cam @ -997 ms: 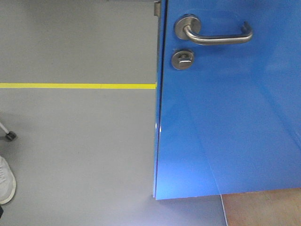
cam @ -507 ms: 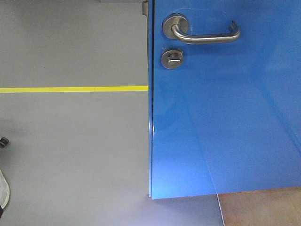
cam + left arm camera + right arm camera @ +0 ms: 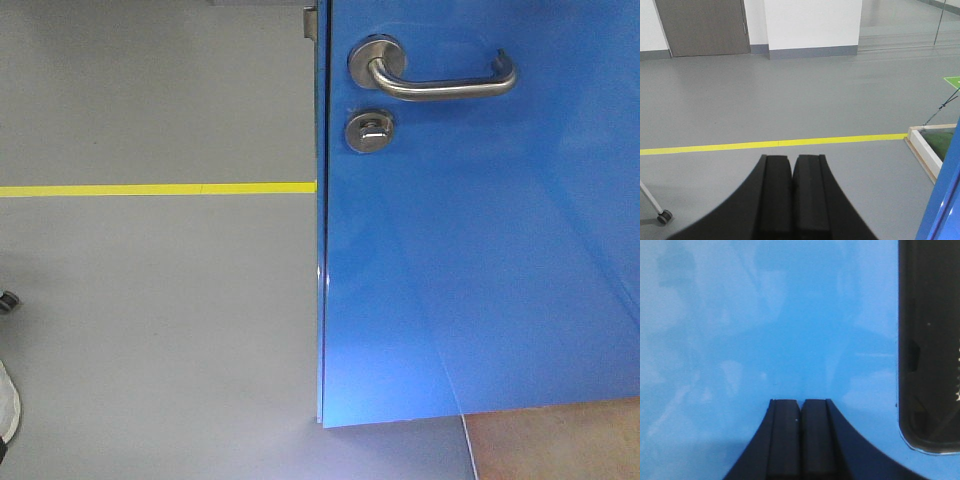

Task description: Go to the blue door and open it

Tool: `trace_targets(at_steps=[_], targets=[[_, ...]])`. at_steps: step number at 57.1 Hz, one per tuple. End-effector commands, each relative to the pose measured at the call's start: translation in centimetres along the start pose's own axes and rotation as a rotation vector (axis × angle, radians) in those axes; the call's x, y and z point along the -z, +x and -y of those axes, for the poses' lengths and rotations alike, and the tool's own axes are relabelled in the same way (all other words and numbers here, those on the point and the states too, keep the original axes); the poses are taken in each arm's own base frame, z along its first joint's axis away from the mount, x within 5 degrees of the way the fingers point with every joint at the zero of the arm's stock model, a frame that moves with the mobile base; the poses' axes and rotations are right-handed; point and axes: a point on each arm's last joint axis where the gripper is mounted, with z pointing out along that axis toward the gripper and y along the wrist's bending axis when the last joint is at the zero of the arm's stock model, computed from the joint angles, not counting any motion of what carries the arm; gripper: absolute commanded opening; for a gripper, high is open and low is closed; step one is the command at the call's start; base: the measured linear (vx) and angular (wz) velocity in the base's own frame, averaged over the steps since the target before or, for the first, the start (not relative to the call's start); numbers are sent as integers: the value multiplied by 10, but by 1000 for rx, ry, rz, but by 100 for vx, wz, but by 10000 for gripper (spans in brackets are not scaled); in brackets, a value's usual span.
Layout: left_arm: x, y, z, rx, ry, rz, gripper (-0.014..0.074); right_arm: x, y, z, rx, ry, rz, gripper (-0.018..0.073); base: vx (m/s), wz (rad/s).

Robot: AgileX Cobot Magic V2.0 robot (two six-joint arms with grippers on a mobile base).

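Right up close in the right wrist view, the right gripper (image 3: 801,440) has its two black pads pressed flat together with nothing between them, aimed square at the tall glossy bright-blue door panel (image 3: 765,325), which fills nearly the whole shot. A dark rounded-corner rectangle (image 3: 929,345) on the right is cut off by the frame, and what it is can't be made out. The left gripper (image 3: 792,200) is pinched closed and empty too, looking past the door's edge, a blue sliver (image 3: 942,210) in the bottom right corner, over the grey floor (image 3: 790,100).

From the front view the door (image 3: 480,250) takes up the right half, its top and right side cropped. The silver lever handle (image 3: 435,78) sits near the top, with the round thumb-turn lock (image 3: 369,131) just below it and a bit of metal latch plate (image 3: 310,20) on the edge, mostly cut off. A yellow floor line (image 3: 150,189) runs left from the door edge. A white shoe (image 3: 8,400) and a small caster wheel (image 3: 8,300) barely peek in at the left border.

Compared with two seconds ago, the door edge sits a little further left, and the shoe and caster have slid mostly out of frame.
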Motion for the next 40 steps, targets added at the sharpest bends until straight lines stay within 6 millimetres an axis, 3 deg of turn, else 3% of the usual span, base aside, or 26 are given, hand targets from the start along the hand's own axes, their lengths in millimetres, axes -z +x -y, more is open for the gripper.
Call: trace_targets(at_steps=[1, 19, 26, 34, 40], targets=[[4, -17, 0, 8, 7, 123, 73, 11, -25, -1, 9, 4, 142, 12, 0, 0], [4, -17, 0, 8, 7, 123, 73, 17, -29, -1, 9, 2, 154, 12, 0, 0], [4, -17, 0, 8, 7, 123, 73, 40, -46, -4, 11, -6, 213, 12, 0, 0], [4, -17, 0, 8, 7, 123, 73, 80, -69, -8, 29, -11, 291, 12, 0, 0], [4, -17, 0, 8, 7, 123, 73, 111, -72, -11, 125, -10, 211, 12, 0, 0]])
